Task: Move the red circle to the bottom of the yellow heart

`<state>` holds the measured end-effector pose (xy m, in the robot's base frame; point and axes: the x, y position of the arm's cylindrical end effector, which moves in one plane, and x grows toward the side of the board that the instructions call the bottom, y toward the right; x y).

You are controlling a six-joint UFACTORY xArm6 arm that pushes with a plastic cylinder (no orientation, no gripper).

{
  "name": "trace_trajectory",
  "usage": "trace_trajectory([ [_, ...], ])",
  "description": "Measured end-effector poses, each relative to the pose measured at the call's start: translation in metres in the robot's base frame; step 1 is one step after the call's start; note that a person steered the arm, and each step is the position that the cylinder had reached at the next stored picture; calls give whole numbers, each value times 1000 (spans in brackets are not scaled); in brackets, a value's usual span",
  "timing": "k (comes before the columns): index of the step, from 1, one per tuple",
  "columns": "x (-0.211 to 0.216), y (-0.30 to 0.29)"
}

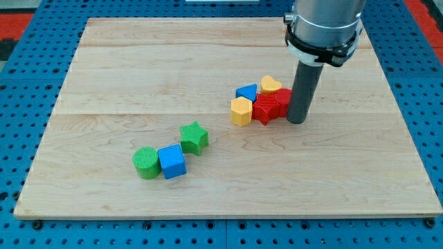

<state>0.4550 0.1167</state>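
Red circle [282,101]: just below yellow heart [270,85], touching red star [264,109]; my tip [297,122] at the circle's right side; no claw fitted, bare rod only; wooden board [104,83].

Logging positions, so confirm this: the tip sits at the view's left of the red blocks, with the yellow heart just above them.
Wrong side. The camera view shows my tip at the view's right of the red plastic blocks; the yellow plastic heart is indeed just above them.
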Motion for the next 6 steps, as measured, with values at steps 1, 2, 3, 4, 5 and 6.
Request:
trace_trajectory([
  [1, -8, -18],
  [2, -8, 11],
  [3, -24, 36],
  [4, -52, 11],
  [5, -62, -13],
  [6, -72, -27],
])
